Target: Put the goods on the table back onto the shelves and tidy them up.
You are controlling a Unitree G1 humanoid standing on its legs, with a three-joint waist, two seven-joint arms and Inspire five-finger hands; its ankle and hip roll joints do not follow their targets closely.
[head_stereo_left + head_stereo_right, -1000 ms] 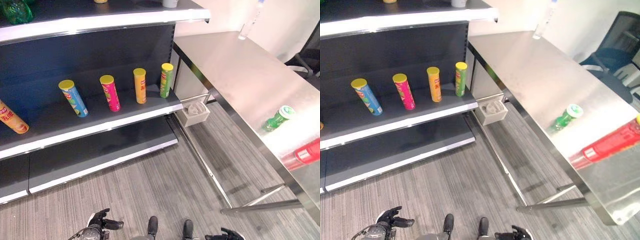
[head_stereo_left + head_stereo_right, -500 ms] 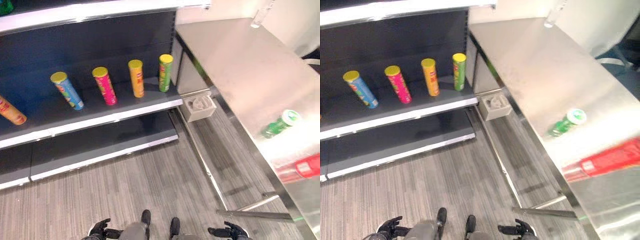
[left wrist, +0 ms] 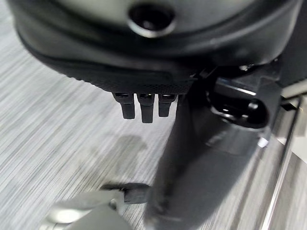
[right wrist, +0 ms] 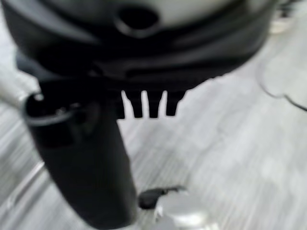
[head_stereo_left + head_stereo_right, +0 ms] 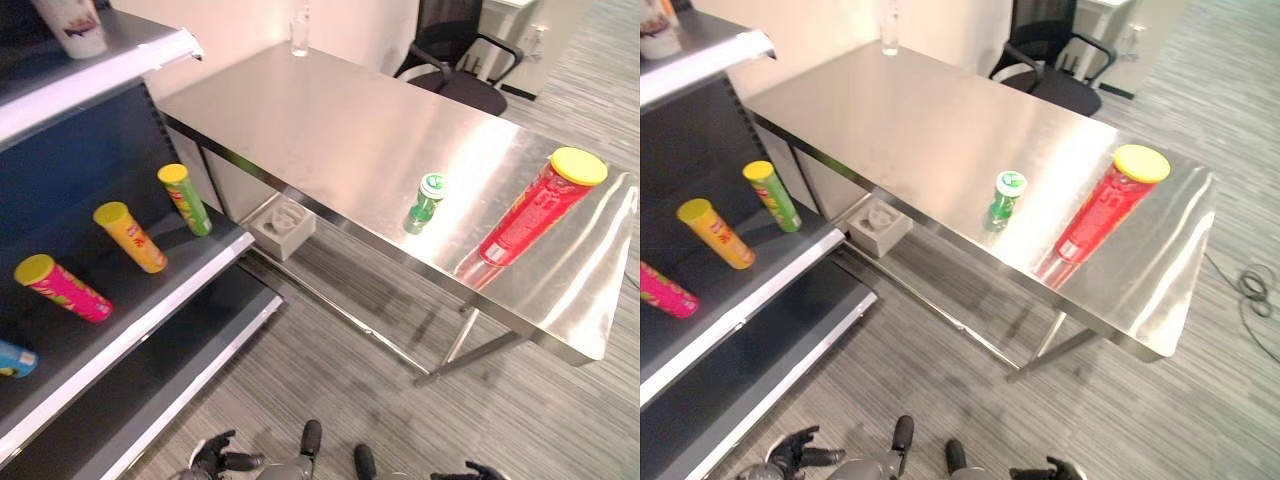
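Standing: one red tube (image 5: 538,207), one green bottle (image 5: 425,200)

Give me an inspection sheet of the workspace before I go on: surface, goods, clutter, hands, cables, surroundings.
Surface: stainless steel table, shiny, mostly bare.
Job's things: tall red chip tube with yellow lid and small green bottle with white cap stand on the table; green tube, orange tube and pink tube already on the dark shelf.
Clutter: clear bottle at the table's far end; grey box on the floor beneath.
Hands: left hand and right hand hang low, holding nothing, fingers relaxed.
Cables: one looped on the floor.
Surroundings: black office chair, grey striped floor.
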